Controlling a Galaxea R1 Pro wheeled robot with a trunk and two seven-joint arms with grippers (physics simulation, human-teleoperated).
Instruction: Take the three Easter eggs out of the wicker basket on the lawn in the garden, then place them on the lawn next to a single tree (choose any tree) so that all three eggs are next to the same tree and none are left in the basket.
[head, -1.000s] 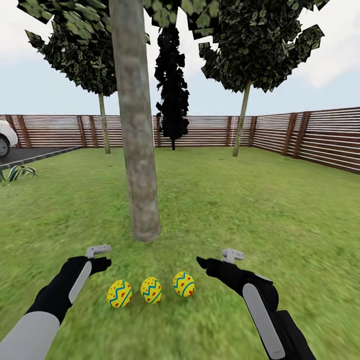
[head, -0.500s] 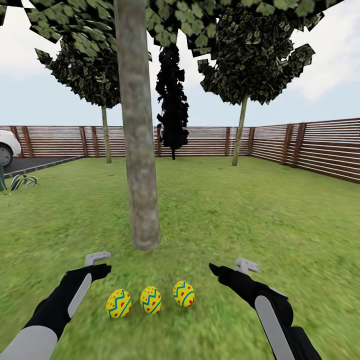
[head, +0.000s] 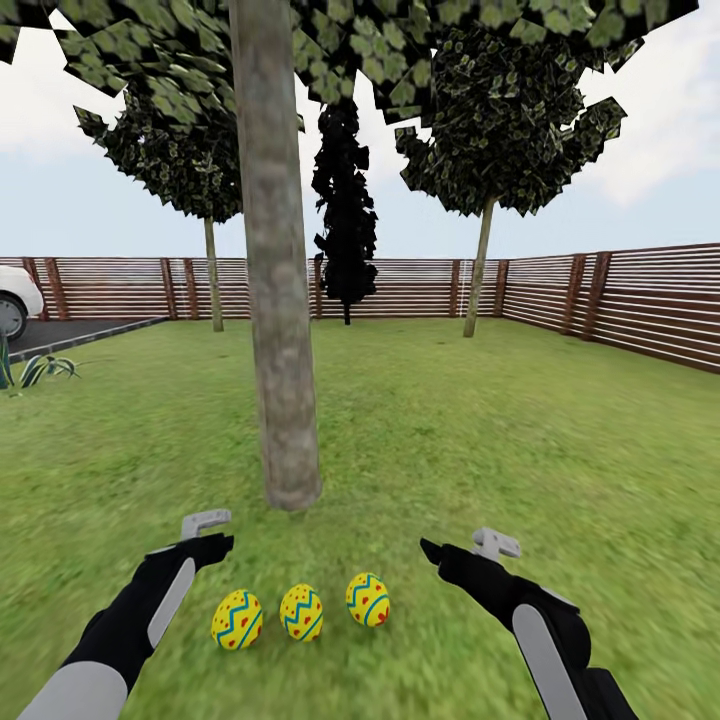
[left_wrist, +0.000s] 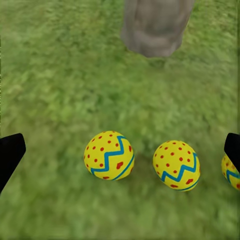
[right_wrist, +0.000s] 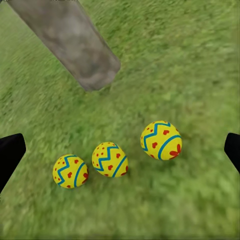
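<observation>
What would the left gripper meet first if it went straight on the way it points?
Probably the lawn, by the nearest egg. In the left wrist view the open left gripper looks down at grass with that egg near the middle of its line; the trunk stands farther off. Depth is unclear.

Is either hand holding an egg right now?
No: all three Easter eggs lie on the lawn by the tree, between the open left hand and right hand.
</observation>
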